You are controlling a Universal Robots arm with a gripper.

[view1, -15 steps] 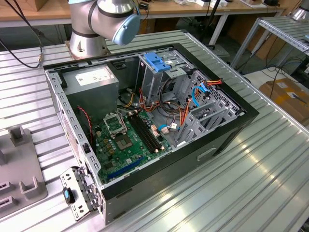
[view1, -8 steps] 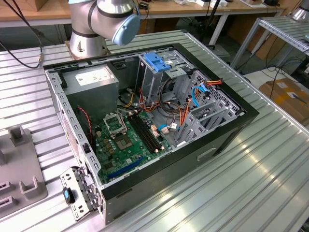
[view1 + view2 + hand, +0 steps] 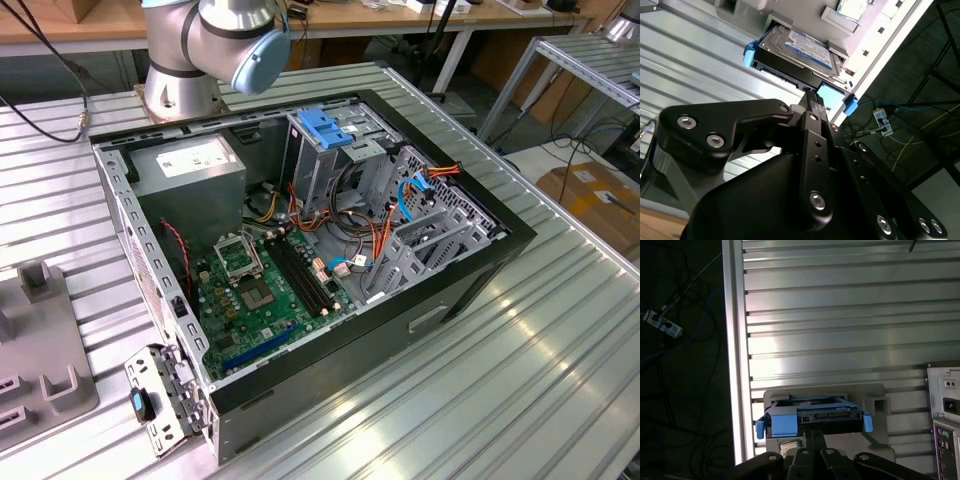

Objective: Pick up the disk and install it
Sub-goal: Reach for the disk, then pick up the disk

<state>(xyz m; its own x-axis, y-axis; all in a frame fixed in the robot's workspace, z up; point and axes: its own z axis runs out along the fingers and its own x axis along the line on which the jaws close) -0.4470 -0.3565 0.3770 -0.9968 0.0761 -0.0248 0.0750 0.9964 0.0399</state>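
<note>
The disk [image 3: 800, 47] is a silver hard drive with a white-and-blue label, clipped in a light-blue frame. It lies on a grey holder [image 3: 875, 405] on the ribbed metal table, close to the table's edge. In both wrist views my gripper [image 3: 812, 95] is shut, its black fingers pressed together with nothing between them. In the first wrist view the gripper's [image 3: 814, 432] tips end at the near edge of the disk [image 3: 812, 412], beside a blue tab of the frame. I cannot see whether they touch it.
An open computer case [image 3: 300, 250] lies on the table, showing a green board, cables, a metal cage with a blue latch [image 3: 328, 128] and a grey power supply box [image 3: 190, 165]. The arm's base [image 3: 200, 50] stands behind it. Grey fixtures [image 3: 40, 340] sit at the exterior view's left.
</note>
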